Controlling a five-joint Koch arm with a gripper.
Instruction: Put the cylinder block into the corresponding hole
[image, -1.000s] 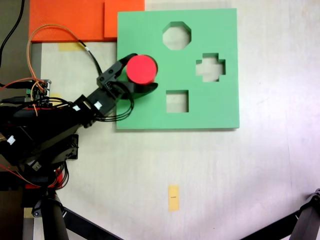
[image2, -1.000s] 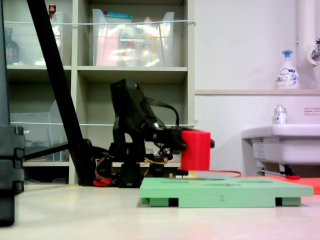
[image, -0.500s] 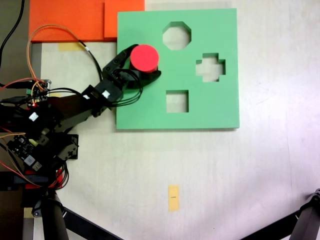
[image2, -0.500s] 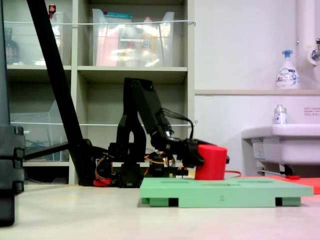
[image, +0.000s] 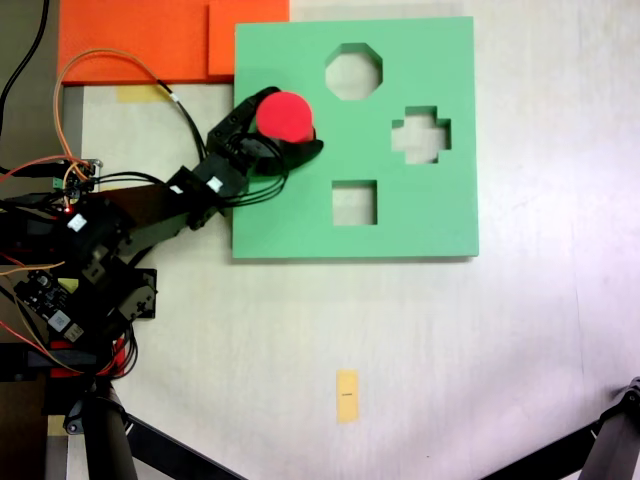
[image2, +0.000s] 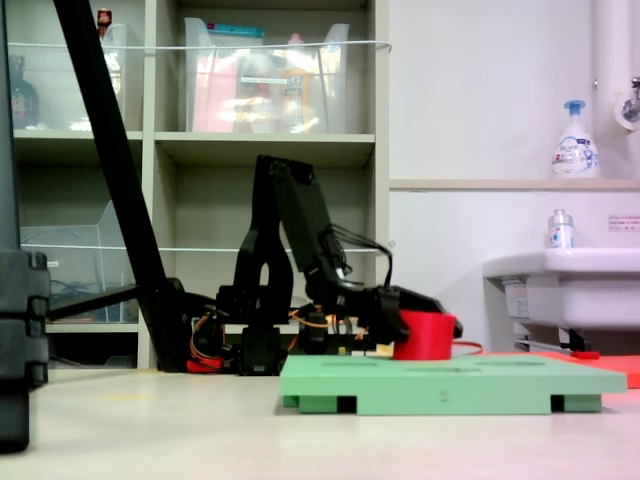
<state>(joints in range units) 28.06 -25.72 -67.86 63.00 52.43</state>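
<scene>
Pale desk (image: 420, 340) carries the green foam board (image: 420, 215). The end effector (image: 283, 128) grips the cylinder block (image: 285, 115), which is upright and partly sunk into the corresponding hole (cutout hidden beneath it). In the second exterior view, only its upper part (image2: 425, 335) stands above the board. Recommended: press straight down, keep the block vertical, release only once seated.
</scene>
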